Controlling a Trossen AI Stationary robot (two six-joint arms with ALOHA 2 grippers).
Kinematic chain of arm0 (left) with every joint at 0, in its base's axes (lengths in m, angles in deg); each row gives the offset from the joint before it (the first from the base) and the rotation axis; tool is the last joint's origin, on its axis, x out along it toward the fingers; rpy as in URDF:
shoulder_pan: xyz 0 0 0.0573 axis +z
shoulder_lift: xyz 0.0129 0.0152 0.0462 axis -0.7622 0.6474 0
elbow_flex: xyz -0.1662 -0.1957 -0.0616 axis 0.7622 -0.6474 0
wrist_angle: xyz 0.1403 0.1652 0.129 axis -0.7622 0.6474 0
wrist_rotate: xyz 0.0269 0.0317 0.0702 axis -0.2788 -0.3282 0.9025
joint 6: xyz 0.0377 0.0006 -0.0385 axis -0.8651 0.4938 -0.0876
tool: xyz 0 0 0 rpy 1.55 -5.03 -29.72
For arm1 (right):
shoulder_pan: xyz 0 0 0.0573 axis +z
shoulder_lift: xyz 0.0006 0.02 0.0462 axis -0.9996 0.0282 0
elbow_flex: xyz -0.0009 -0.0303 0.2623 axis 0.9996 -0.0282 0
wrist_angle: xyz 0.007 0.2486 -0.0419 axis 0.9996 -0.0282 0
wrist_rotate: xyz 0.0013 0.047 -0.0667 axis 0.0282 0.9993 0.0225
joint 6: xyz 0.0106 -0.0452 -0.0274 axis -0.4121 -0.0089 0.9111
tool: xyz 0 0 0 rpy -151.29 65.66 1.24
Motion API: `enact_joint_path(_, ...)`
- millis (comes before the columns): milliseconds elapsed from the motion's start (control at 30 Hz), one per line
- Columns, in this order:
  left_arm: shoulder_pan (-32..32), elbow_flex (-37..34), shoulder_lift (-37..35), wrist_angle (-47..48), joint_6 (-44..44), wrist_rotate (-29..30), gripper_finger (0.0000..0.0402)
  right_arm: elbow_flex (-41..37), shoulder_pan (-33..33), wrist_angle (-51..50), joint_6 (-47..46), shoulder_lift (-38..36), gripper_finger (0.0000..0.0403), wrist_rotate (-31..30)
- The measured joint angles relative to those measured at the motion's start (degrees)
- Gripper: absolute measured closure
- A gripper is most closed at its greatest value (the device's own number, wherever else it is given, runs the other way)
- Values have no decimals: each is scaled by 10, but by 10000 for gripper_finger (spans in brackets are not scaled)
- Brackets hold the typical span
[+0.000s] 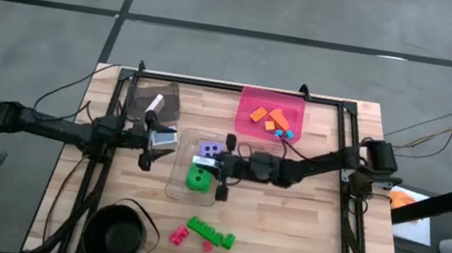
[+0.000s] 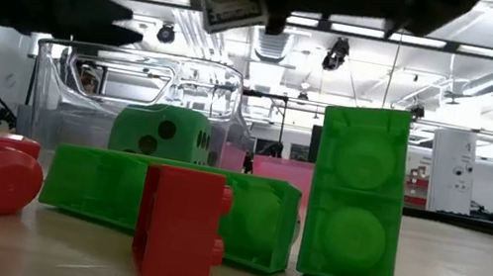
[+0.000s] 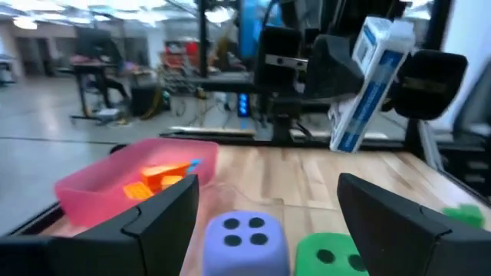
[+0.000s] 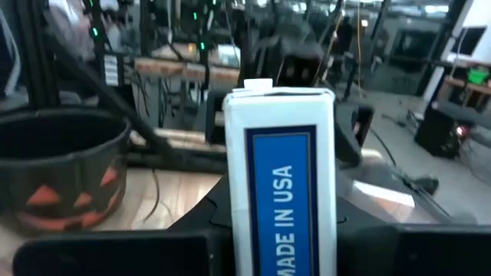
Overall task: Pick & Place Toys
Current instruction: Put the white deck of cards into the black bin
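Note:
My right gripper (image 1: 220, 167) reaches in from the table's right and is shut on a white and blue card box (image 4: 282, 176) above the clear bin (image 1: 177, 182). The box also shows in the left wrist view (image 3: 374, 80). A purple die (image 1: 209, 149) and a green die (image 1: 198, 177) lie in the clear bin. My left gripper (image 3: 268, 230) is open and empty at the bin's left side (image 1: 159, 143), with the purple die (image 3: 244, 239) just ahead of it. Orange and teal bricks (image 1: 270, 118) lie in the pink bin (image 1: 247, 103). My right gripper pinches the card box by its two broad faces, at the end nearest the wrist, between its two fingers. The fingers come level from the table's right. The box sticks out ahead of the fingers, tilted and lifted clear above the clear bin.
Green bricks (image 1: 212, 232) and pink-red bricks (image 1: 180, 236) lie on the table near the front edge; they show close up in the low view (image 2: 170, 206). A black round bowl (image 1: 114, 235) stands at the front left. A grey bin (image 1: 142, 96) with a white card stands at the back left.

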Motion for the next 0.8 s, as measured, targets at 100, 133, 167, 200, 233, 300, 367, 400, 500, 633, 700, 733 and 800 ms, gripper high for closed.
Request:
enact_joint_path(100, 0, -3, 1, 13, 20, 13, 89, 11, -28, 29, -1, 15, 341, 41)
enact_joint_path(133, 0, -2, 3, 15, 25, 13, 89, 15, -37, 36, -4, 19, 341, 54)
enact_joint_path(167, 0, -2, 3, 13, 30, 12, 89, 20, -45, 44, -10, 22, 341, 66)
enact_joint_path(200, 0, -2, 3, 4, 35, 8, 89, 24, -51, 49, -17, 26, 341, 79)
enact_joint_path(233, 0, -2, 2, -7, 40, 6, 89, 28, -58, 57, -22, 30, 341, 90)
enact_joint_path(300, 0, -2, 3, -19, 53, 6, 89, 35, -66, 66, -27, 37, 341, 104)
enact_joint_path(367, 0, -2, 7, -31, 64, 4, 89, 48, -73, 68, -28, 44, 341, 113)
enact_joint_path(400, -1, -2, 7, -33, 68, 3, 89, 52, -75, 67, -28, 48, 341, 116)
enact_joint_path(500, -1, 8, 12, -35, 81, 2, 89, 72, -78, 69, -32, 63, 341, 129)
enact_joint_path(633, -2, 27, 33, -35, 89, -5, 89, 95, -78, 66, -34, 89, 341, 136)
enact_joint_path(700, -3, 32, 47, -35, 90, -5, 89, 102, -78, 66, -37, 97, 341, 139)
enact_joint_path(733, -3, 35, 56, -35, 89, -5, 89, 108, -78, 68, -40, 100, 341, 139)
enact_joint_path(800, -6, 38, 73, -39, 87, -13, 89, 113, -78, 68, -44, 106, 341, 140)
